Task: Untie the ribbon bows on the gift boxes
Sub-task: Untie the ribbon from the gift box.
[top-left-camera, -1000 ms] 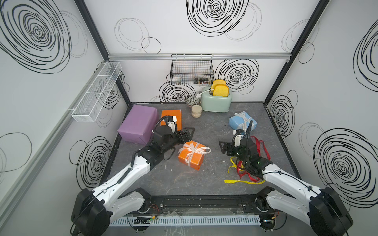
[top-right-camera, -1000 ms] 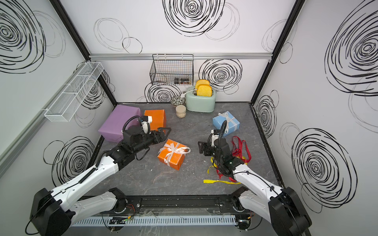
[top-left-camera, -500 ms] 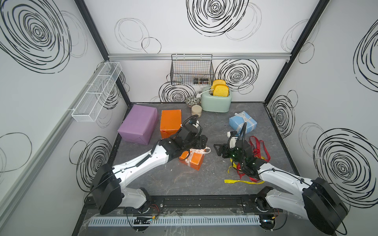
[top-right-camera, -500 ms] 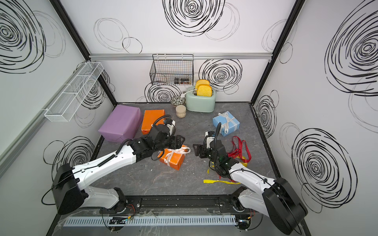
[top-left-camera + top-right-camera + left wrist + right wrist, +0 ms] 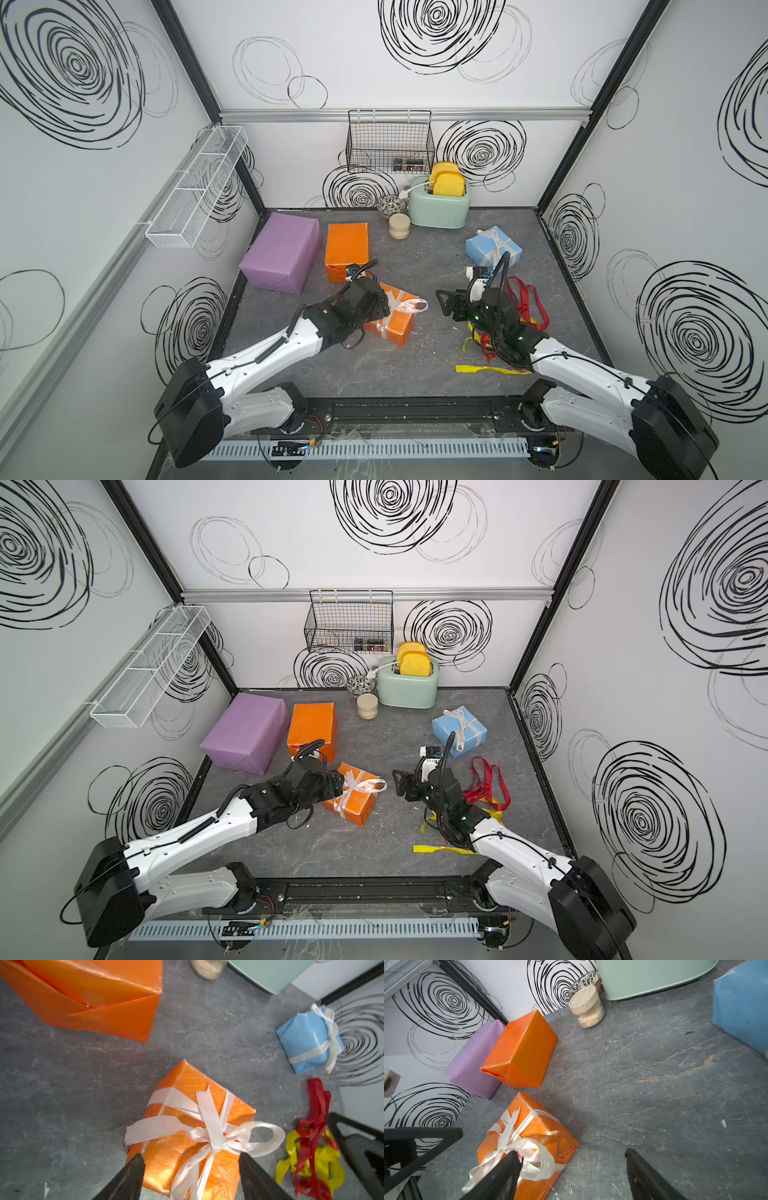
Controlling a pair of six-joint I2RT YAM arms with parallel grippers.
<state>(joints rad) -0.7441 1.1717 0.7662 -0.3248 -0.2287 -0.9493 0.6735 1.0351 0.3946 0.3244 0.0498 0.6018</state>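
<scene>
Orange paper on the smaller orange cube [image 5: 187, 1082] is filling the space ahead of my left jaws. They are standing apart, gripping nothing. The white bow [image 5: 216, 1140] is sitting on the cube between their tips, with its one full loop reaching out past the cube's edge. My right jaws are hovering just beside the cube at that loop. They too are spread wide and empty, with worktop and part of the cube and its loop showing between them.

One right tip is overlapping the loop in the right wrist view, and I cannot tell whether it is touching. In both top views my left arm [image 5: 270, 353] is covering part of the cube and hiding my left tips.

A red ribbon [image 5: 315, 1101] and a yellow ribbon [image 5: 486, 368] are lying loose beyond my right jaws from the cube, partly under that arm. The light-blue box [image 5: 303, 1039] is standing well apart from the cube, and its pale bow [image 5: 328, 1018] is tied. Bare worktop is lying open between the two. The medium orange box [image 5: 347, 245] and the lilac box [image 5: 284, 249] are standing apart from the cube, behind it to the left, both without ribbon.
</scene>
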